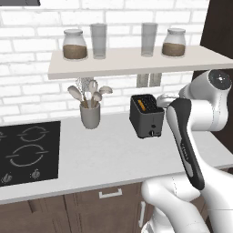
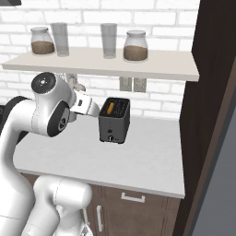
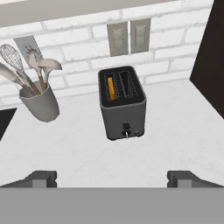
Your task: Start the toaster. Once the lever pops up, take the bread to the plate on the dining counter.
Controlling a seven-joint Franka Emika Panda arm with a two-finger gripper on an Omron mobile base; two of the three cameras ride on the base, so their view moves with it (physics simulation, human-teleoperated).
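The dark grey toaster (image 3: 122, 105) stands on the white worktop near the brick wall, also seen from the base cameras (image 1: 146, 117) (image 2: 114, 120). A slice of bread (image 3: 111, 87) stands in its left slot, showing as a yellow-orange edge (image 1: 142, 104) (image 2: 109, 109). The lever (image 3: 126, 127) sits low on the narrow front face. My gripper (image 3: 113, 179) hangs above and in front of the toaster, open, with nothing between its fingertips (image 3: 43, 178). The plate and the dining counter are out of view.
A grey utensil holder (image 1: 90, 113) with spoons and a whisk stands left of the toaster. A black hob (image 1: 27, 152) lies further left. A shelf (image 1: 136, 63) with jars and glasses hangs above. A dark tall cabinet (image 2: 212, 92) bounds the worktop on the right.
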